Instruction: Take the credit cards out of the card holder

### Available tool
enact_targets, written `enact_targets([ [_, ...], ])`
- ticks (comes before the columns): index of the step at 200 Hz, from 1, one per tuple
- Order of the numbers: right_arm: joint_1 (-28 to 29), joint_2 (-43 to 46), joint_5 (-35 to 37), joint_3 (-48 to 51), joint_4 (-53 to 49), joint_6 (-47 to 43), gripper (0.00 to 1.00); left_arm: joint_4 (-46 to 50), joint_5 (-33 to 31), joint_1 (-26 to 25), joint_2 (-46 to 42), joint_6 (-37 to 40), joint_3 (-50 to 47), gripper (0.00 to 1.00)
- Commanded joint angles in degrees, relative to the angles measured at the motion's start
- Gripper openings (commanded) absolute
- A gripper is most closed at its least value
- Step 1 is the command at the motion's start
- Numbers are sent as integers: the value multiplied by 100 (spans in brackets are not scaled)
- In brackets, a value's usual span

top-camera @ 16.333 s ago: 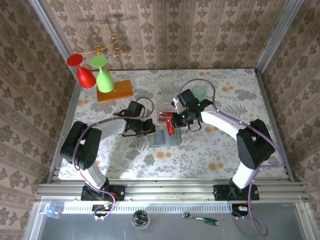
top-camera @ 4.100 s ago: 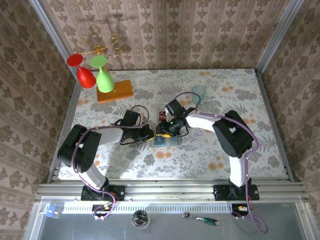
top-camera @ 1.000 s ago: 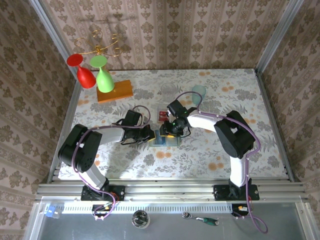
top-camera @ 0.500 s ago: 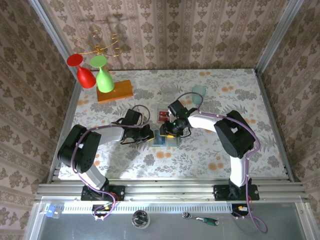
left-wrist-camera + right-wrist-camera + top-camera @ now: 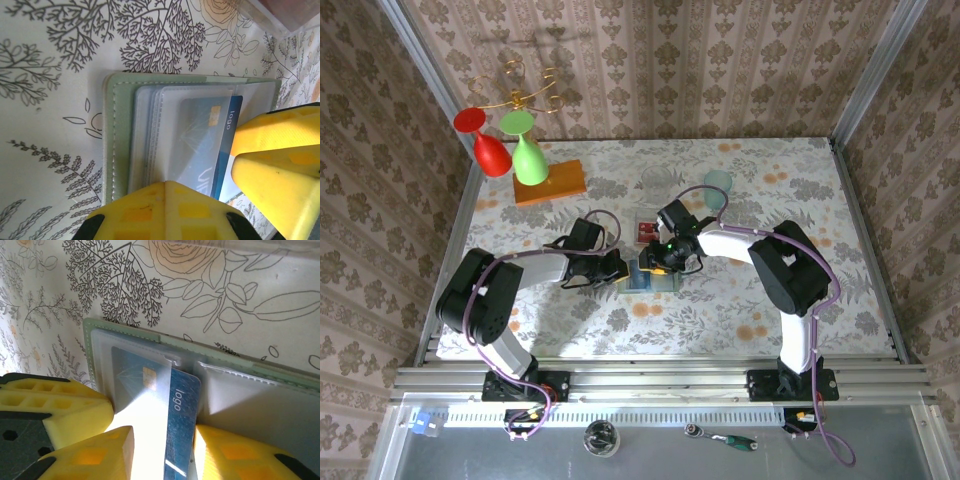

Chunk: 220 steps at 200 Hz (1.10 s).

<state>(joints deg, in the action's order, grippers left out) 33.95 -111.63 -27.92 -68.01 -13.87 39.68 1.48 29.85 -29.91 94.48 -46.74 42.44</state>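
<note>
The pale green card holder (image 5: 650, 277) lies open on the table mid-scene. A blue credit card (image 5: 182, 410) sticks partway out of its clear sleeve (image 5: 200, 135). My left gripper (image 5: 167, 192) is shut, its tips pressing down on the card holder's (image 5: 117, 135) left panel. My right gripper (image 5: 164, 445) stands open over the holder's (image 5: 225, 352) middle. Its fingers (image 5: 235, 455) straddle the card's bare strip, one against the card's edge. Red credit cards (image 5: 647, 232) lie in a clear tray just beyond the holder.
A teal cup (image 5: 718, 183) and a clear glass (image 5: 655, 180) stand behind the tray. At the back left is an orange wooden block (image 5: 550, 182) with a red glass (image 5: 485, 140) and a green glass (image 5: 525, 150). The two grippers (image 5: 620, 268) crowd together over the holder.
The right gripper has moved down over the holder. The left arm and the holder have stayed put.
</note>
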Motion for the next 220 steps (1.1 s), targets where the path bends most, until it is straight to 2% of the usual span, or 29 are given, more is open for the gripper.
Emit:
enact_targets([
  [1, -20, 28, -232, 86, 146, 110, 35, 163, -50, -15, 163, 106, 57, 0],
  [82, -20, 94, -197, 130, 156, 163, 27, 146, -14, -19, 178, 110, 80, 0],
  [139, -38, 159, -144, 235, 269, 211, 16, 162, -14, -19, 180, 104, 71, 0],
  [220, -134, 304, -57, 417, 310, 224, 14, 189, -23, -15, 206, 86, 76, 0],
])
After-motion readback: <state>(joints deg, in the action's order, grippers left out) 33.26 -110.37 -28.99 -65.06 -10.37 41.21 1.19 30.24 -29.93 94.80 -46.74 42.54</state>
